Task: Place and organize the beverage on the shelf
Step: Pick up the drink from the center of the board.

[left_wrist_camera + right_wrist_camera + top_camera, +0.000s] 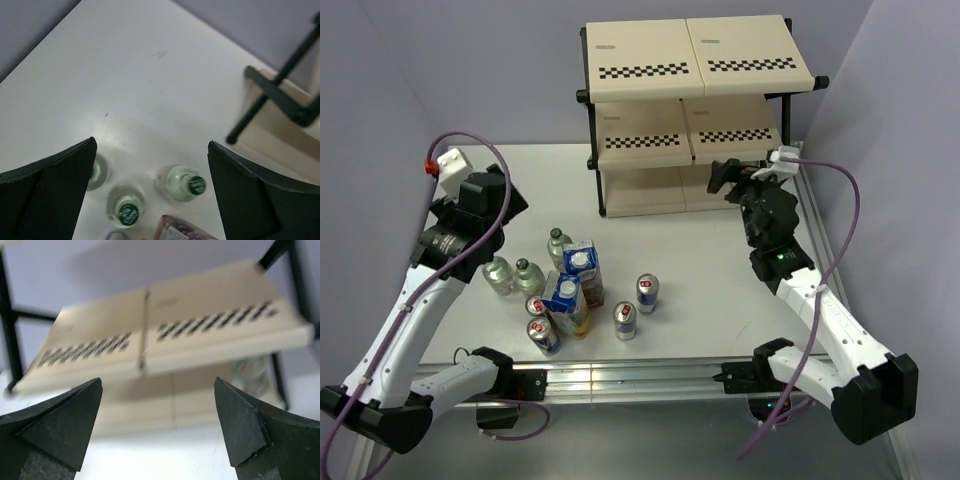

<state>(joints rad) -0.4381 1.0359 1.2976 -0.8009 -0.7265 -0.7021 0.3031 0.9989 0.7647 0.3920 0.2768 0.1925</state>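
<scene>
Left tool (152, 141) spread | bottle (100, 172) half behind finger | carton (182, 231) cut off

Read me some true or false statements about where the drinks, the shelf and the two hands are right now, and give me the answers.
1. The left hand and the right hand are both open and empty. True.
2. The four cans stand on the shelf. False: they stand on the table, near the cartons.
3. The top of the shelf is bare. True.
4. The right hand faces the bottles. False: it faces the shelf, and the left hand hovers over the bottles.
</scene>
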